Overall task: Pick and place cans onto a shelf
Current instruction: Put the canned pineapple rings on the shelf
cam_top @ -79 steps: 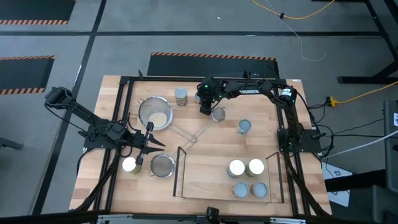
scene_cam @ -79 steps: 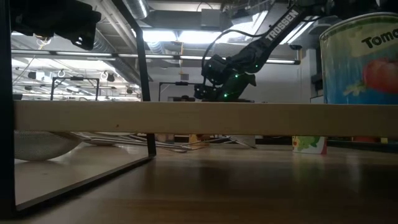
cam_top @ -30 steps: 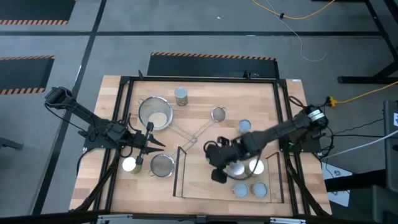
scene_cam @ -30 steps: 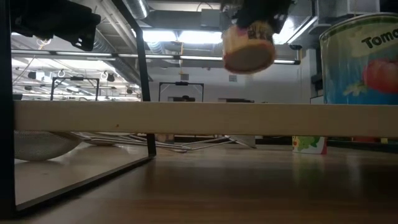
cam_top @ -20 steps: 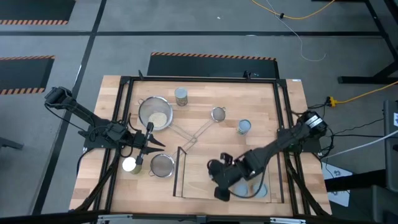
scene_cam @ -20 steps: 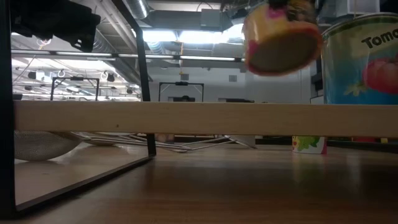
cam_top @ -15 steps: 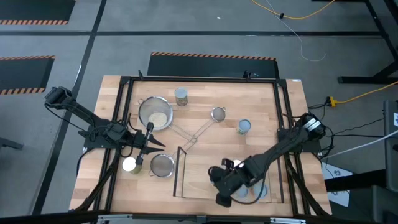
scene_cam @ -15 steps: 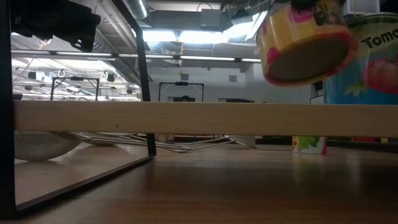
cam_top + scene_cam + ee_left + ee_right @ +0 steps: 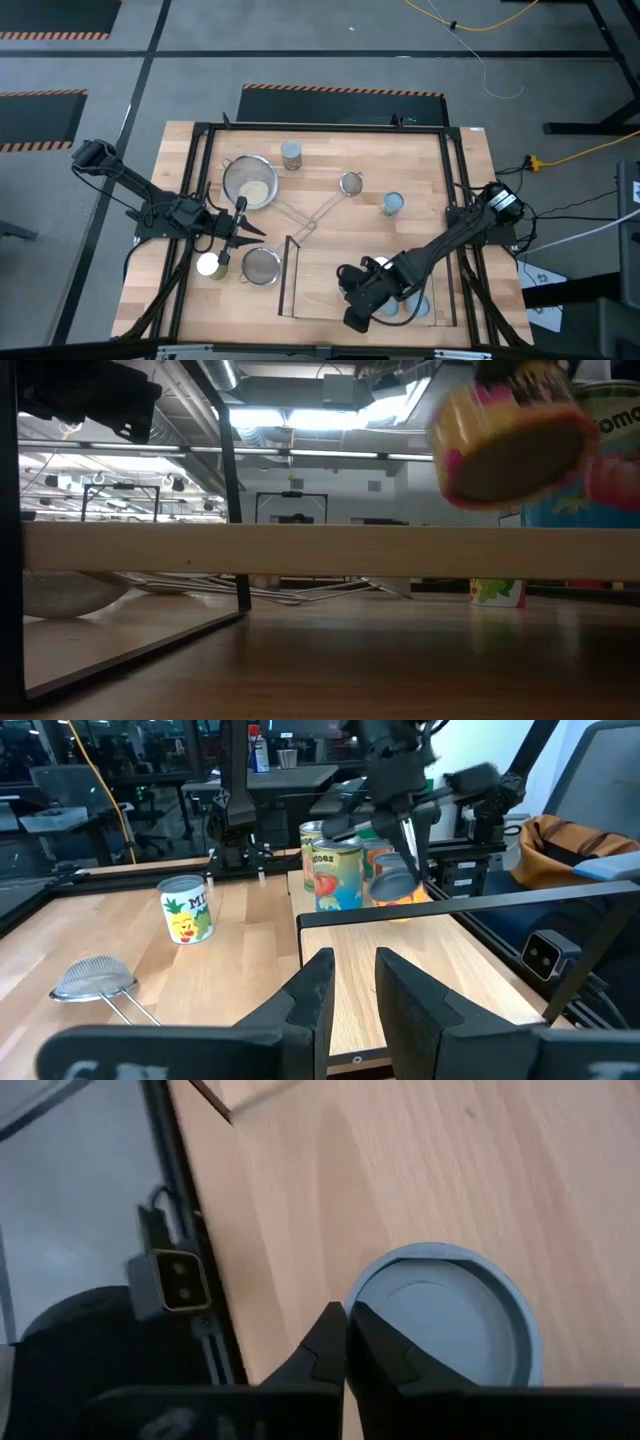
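Starting at the left of the high view, the left gripper [image 9: 232, 235] waits with its fingers parted and holding nothing, just above a can [image 9: 209, 265] with a shiny top that stands on the table beside a strainer [image 9: 261, 266]. Further right, toward the top, another can [image 9: 291, 154] and a blue-topped can [image 9: 392, 204] stand on the table, not yet shelved. Lower right of centre lies the shelf [image 9: 320, 275], and over its near part the right gripper [image 9: 360, 305] is clamped on a yellow-and-pink can [image 9: 510, 445]. In the low view that can hangs tilted, clear of the board, probably so it can be set beside the cans already grouped there [image 9: 340, 872].
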